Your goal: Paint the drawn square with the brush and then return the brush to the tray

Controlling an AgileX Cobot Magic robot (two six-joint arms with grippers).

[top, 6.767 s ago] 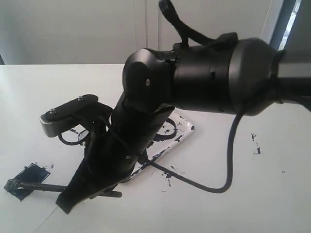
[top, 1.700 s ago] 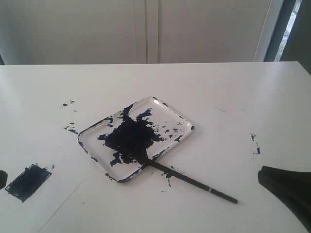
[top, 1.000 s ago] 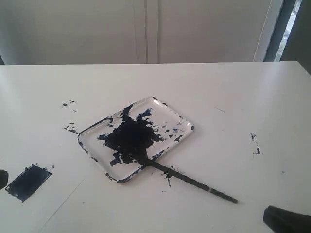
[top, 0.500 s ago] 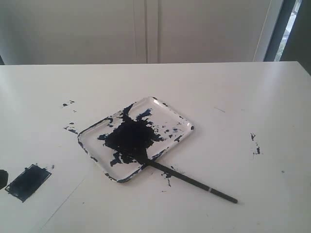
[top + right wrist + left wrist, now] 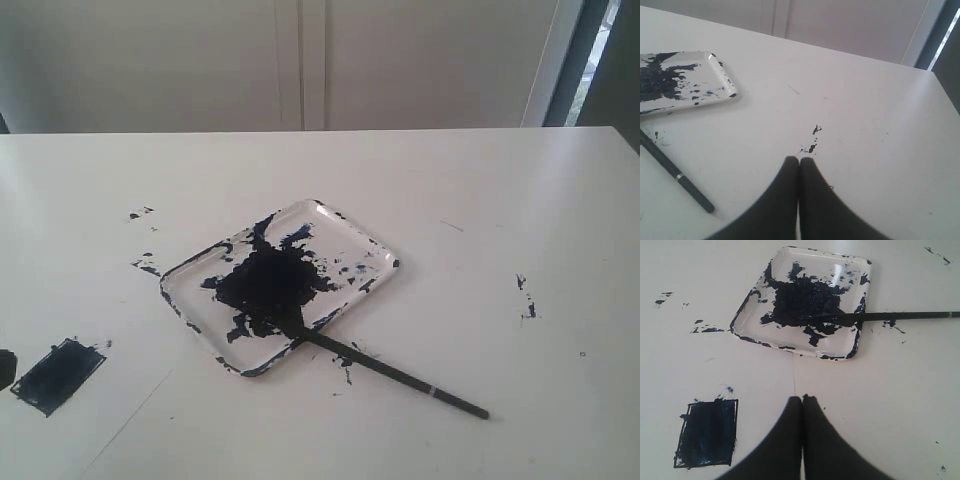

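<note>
The brush (image 5: 390, 372) is seen laid with its dark tip in the paint blotch of the tray (image 5: 340, 232), while its handle is carried out over the rim and rests on the table (image 5: 480, 200); nothing is gripped by either arm. The square (image 5: 55, 375) is filled in blue-black, so the task is judged to be at or near its end. The right gripper (image 5: 799, 161) is pressed together and empty, with the handle's free end near it to one side, the tray farther off beyond that end, and small splatters (image 5: 812, 145) just past its tips. The left gripper (image 5: 801, 401) is likewise pressed together and empty, with the square just beside its tips and the tray farther out. The main risk is judged to lie in the overhanging handle: were it clipped by the right gripper in passing, the brush could be levered or rolled off the rim and wet paint dragged across the table, or the light tray could be shoved. Should a fuller placement be wanted, a regrasp of so thin a stick could be fumbled. The square could be smeared if the left gripper were lowered over it.
</note>
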